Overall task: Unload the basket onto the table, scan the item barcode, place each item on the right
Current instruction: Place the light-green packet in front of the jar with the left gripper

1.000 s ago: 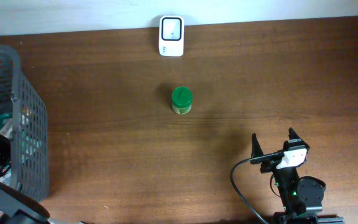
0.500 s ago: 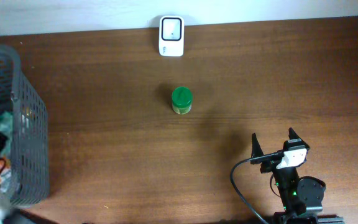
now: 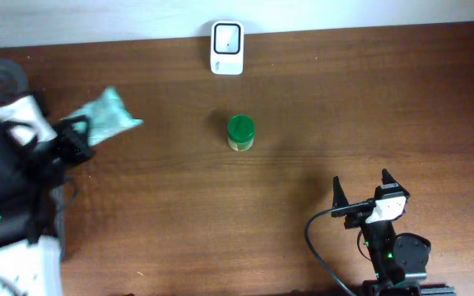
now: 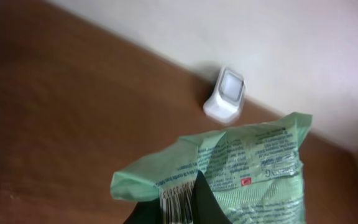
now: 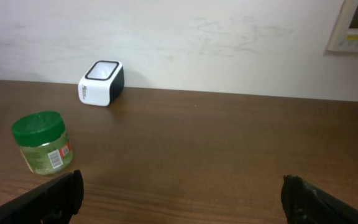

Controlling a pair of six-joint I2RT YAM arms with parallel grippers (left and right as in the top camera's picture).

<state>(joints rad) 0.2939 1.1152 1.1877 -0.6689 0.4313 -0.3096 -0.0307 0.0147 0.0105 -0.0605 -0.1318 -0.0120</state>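
Now, left gripper (image 3: 77,134): clamped tight on one end of a pale green plastic packet (image 3: 107,117), held over the table's left part.
Packet detail: crumpled, its print facing the left wrist camera; a printed barcode (image 4: 174,204) shows just beside the dark finger (image 4: 201,198).
Barcode scanner (image 3: 226,48): white, upright at the table's far edge by the wall, well apart from the packet.
Green-lidded jar (image 3: 239,132): upright mid-table, in front of the scanner, touched by nothing.
Right gripper (image 3: 360,196): jaws spread wide, holding nothing, low over the near right part.
Grey mesh basket (image 3: 6,74): far left, mostly hidden by the left arm.
Table (image 3: 344,107): dark wood.
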